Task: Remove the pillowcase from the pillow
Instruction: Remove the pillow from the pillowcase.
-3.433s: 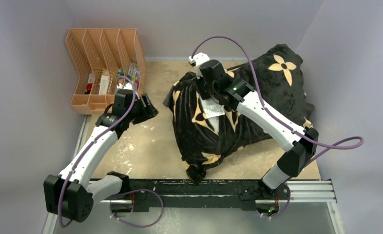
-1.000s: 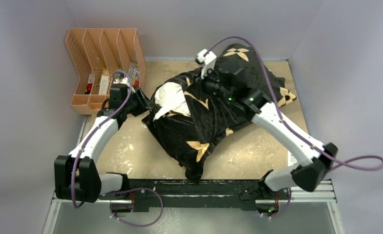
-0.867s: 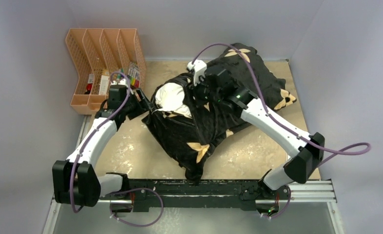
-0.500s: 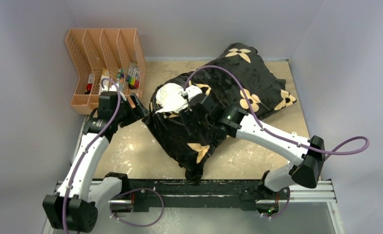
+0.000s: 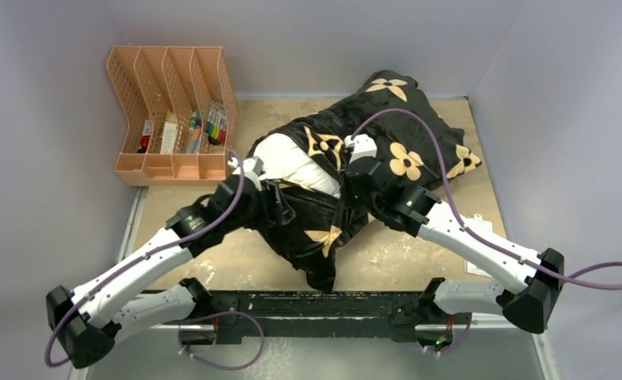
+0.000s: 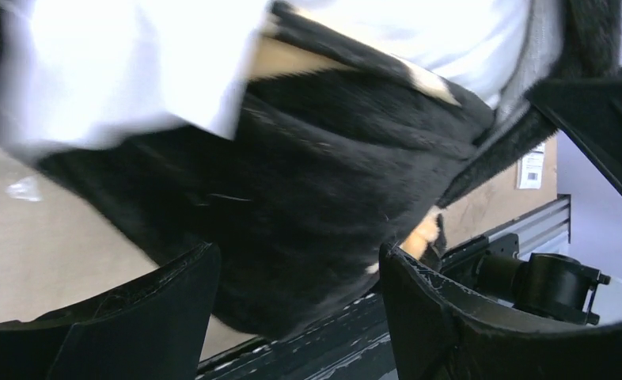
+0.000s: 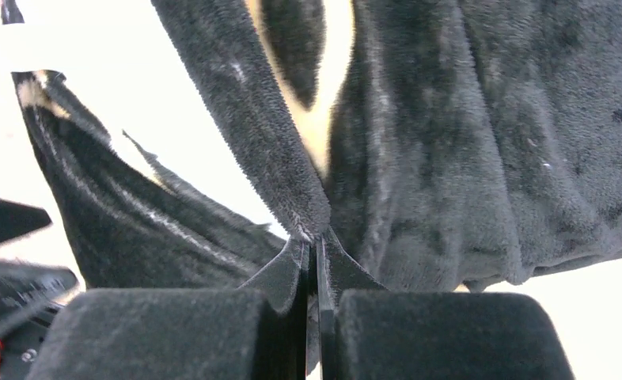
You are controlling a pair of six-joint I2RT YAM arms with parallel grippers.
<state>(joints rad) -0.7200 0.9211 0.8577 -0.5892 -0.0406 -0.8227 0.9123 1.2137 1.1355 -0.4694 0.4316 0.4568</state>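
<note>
Left tool [image 6: 296, 261]: fingers spread wide, gripping nothing. Black plush of the pillowcase [image 5: 407, 93] bulging between them, at the near-left fold.

Just right of that, pillow [image 5: 298, 157]: one white corner exposed through the open end, mid-surface. Rest hidden inside.

Right tool [image 7: 316, 252]: clamped tight on the plush hem of the opening, beside the bared corner.

Farther right and back: bulk of the pillowcase lying filled on the surface [image 5: 264, 115], reaching toward the far-right corner.

Task judged early, most of the pillow being enclosed.

Risks, as judgement only:
- Slipping of the thin hem out of the right pinch under a hard pull; small bite, slick pile.
- Dragging of the whole bundle across the surface instead of stripping, with nothing pinning the pillow.
- Closing of the left tool on both layers at once, locking pillow and pillowcase together.
- Snagging of fabric on the purple cable [image 5: 407, 112] looped above it.

Count, left to right: one orange organizer [image 5: 169, 95] of four slots; two tools; one pillow; one pillowcase; one cable over the fabric.
</note>
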